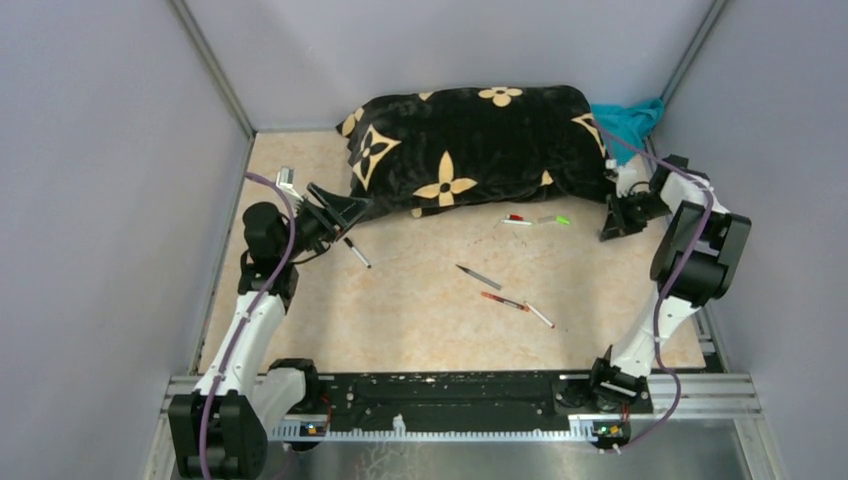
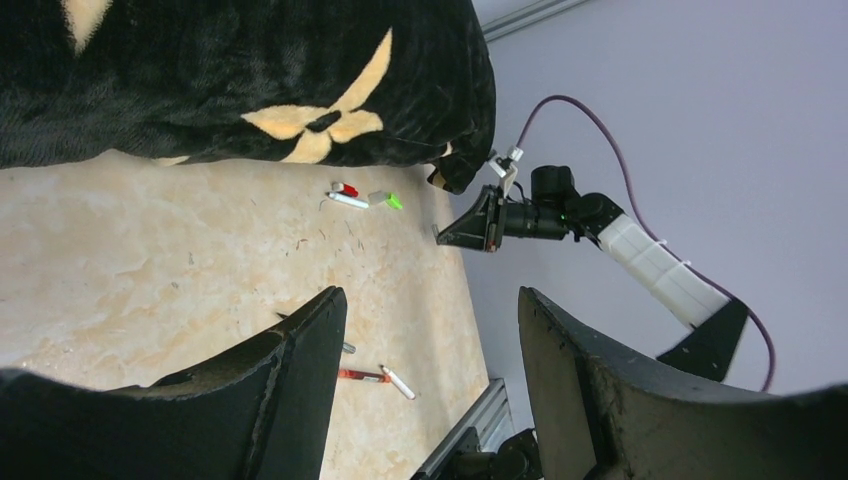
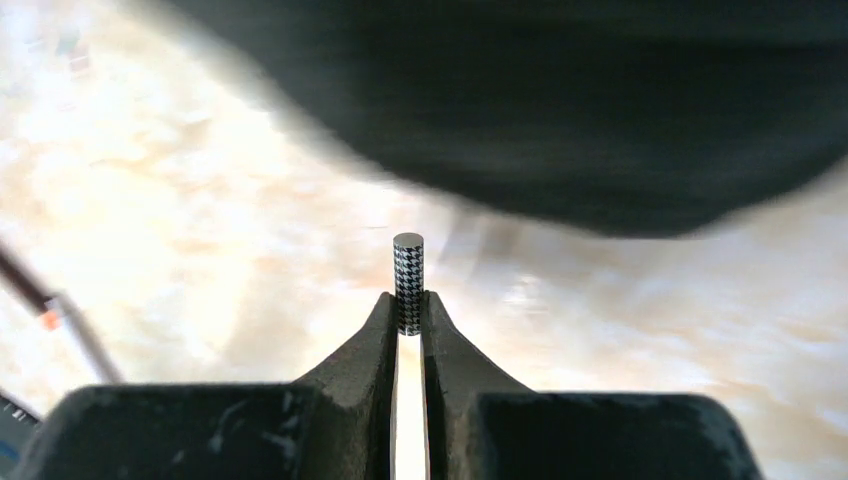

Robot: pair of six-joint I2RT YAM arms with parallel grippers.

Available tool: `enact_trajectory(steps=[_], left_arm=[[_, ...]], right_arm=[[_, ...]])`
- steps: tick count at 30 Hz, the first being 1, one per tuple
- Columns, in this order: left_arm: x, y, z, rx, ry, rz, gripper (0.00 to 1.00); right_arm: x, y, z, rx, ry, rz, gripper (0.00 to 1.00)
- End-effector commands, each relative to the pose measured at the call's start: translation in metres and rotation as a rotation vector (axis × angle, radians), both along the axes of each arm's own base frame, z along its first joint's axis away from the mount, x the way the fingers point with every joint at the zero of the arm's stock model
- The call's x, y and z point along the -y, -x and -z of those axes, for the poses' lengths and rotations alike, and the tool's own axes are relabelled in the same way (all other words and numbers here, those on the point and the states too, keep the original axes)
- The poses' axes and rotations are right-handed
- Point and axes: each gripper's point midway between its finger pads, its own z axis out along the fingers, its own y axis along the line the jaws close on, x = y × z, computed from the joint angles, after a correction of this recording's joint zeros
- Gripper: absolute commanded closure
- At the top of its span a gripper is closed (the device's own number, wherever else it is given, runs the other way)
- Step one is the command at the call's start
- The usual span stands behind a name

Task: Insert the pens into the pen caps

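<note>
My right gripper (image 3: 408, 305) is clamped on a short patterned tube (image 3: 408, 262), which I take for a cap. It stands out past my fingertips toward the top of the wrist frame, flat end outward. How far it runs down between the fingers I cannot tell. In the overhead view this gripper is at the right of the frame, just off the right end of the black cushion (image 1: 470, 140).

My left gripper (image 2: 430, 300) is spread wide with nothing in it, at the left of the overhead frame by the cushion's left corner. The pen nearest it is the dark-tipped pen (image 1: 357, 252), lying flat on the bench (image 1: 420, 335) just below and right of that gripper. Its long axis slants from upper left to lower right. The grey pen (image 1: 478, 277), red pen (image 1: 503, 301) and white pen (image 1: 540, 316) lie near the middle, between my arms.

As I judge it, the left arm should take the dark-tipped pen across its barrel. Pen and tube are well apart, so the pen's tip must then be carried over and lined up with the tube's axis.
</note>
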Motion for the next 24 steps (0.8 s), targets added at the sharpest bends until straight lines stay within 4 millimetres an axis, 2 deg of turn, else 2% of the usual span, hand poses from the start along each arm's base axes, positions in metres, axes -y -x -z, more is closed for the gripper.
enact_trajectory(steps=[1, 4, 5, 8, 10, 17, 24], left_arm=[[0.001, 0.003, -0.007, 0.049, -0.021, 0.008, 0.31], [0.001, 0.002, -0.005, 0.056, -0.025, 0.006, 0.31], [0.001, 0.002, -0.005, 0.058, -0.026, 0.008, 0.31], [0.002, 0.001, -0.004, 0.059, -0.022, 0.016, 0.31], [0.002, 0.001, -0.003, 0.057, -0.019, 0.02, 0.31], [0.001, 0.004, 0.002, 0.056, -0.017, 0.009, 0.3], [0.001, 0.005, 0.006, 0.048, -0.015, 0.005, 0.3]], right_arm=[[-0.079, 0.011, -0.043, 0.161, -0.124, -0.152, 1.0], [-0.128, 0.028, -0.033, 0.168, -0.137, -0.224, 0.99], [-0.141, 0.028, -0.032, 0.185, -0.123, -0.244, 0.99], [-0.173, 0.032, -0.019, 0.181, -0.081, -0.287, 0.98], [-0.187, 0.03, -0.013, 0.171, -0.056, -0.297, 0.98], [-0.215, 0.024, -0.004, 0.141, -0.017, -0.327, 0.95], [-0.224, 0.031, 0.006, 0.105, 0.004, -0.355, 0.91]])
